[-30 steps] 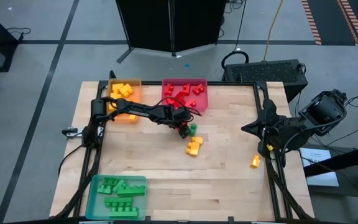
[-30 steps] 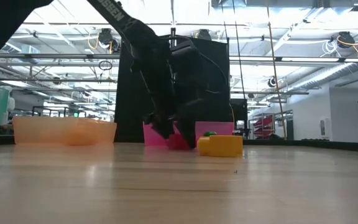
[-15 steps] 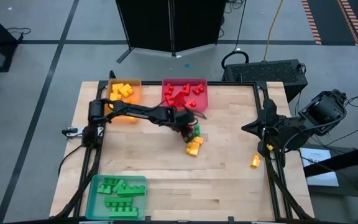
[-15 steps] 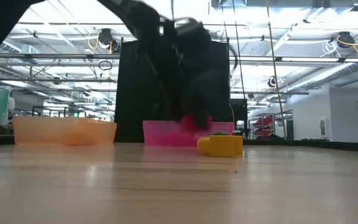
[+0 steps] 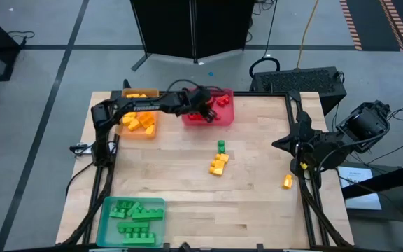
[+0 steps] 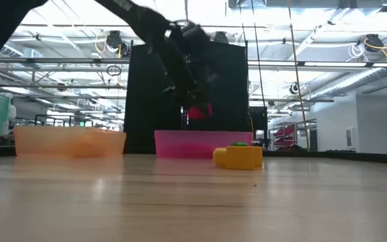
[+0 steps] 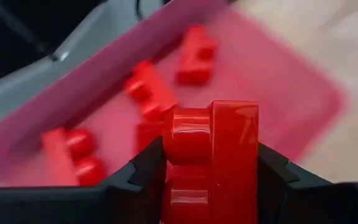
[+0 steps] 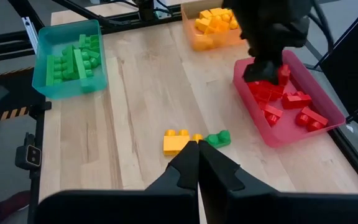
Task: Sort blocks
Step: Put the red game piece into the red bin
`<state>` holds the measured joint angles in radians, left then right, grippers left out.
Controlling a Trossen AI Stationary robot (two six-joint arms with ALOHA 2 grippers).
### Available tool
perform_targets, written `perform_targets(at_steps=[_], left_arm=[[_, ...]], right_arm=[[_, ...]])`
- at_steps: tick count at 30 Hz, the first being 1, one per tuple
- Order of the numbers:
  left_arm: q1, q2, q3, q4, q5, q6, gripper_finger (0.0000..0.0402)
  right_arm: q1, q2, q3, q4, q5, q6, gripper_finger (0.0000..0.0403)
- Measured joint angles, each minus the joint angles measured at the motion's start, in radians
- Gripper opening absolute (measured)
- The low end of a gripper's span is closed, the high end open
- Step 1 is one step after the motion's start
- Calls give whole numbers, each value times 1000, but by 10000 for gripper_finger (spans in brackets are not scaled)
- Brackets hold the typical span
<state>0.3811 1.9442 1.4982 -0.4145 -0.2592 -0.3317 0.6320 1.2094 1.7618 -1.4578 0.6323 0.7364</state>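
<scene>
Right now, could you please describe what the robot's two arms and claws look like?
Both arms are dark, jointed and slim. The left claw has two black fingers with stepped inner edges; the right claw has two black tapered fingers.

The tabletop (image 5: pixel 187 189) is pale, smooth wood with visible grain, the red block (image 7: pixel 210 155) glossy plastic, the trays (image 8: pixel 291 109) translucent plastic.
</scene>
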Motion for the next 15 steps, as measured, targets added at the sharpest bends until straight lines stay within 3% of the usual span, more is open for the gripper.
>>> perform_targets(at_steps=[5, 11, 15], left_arm=[[71, 9, -1, 2, 46, -4, 161], [62, 9, 0, -16, 77, -28, 317], [34, 9, 0, -38, 77, -27, 382]], right_arm=[[0, 0, 0, 0, -2, 8, 0], [0, 2, 0, -11, -24, 7, 9], [0, 34, 0, -109, -91, 58, 18]])
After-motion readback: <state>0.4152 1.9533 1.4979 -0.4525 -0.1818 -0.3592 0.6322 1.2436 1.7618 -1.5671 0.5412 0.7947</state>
